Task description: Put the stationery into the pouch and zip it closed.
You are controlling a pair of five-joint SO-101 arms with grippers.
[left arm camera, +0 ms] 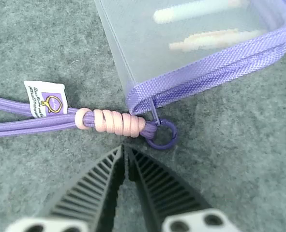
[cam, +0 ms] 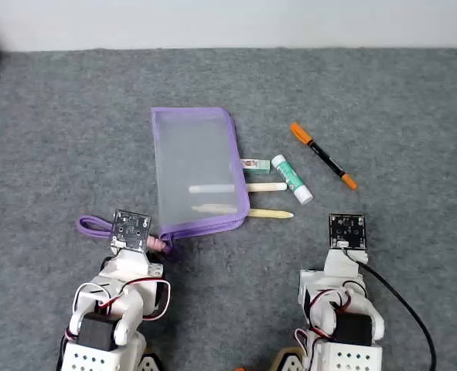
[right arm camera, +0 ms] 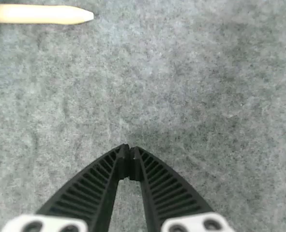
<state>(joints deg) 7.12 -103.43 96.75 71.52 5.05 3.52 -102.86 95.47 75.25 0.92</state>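
The left pincer and right pincer were closed on nothing. The pouch zip ring, just ahead of the left pincer, was best gripped squarely once the jaws were parted.

Frosted plastic pouch with woven purple trim lies on rough grey felt.

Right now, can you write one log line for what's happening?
left gripper: shut, near purple ring on see-through purple-edged pouch | right gripper: shut, over grey carpet | orange pen, white glue stick: outside pouch
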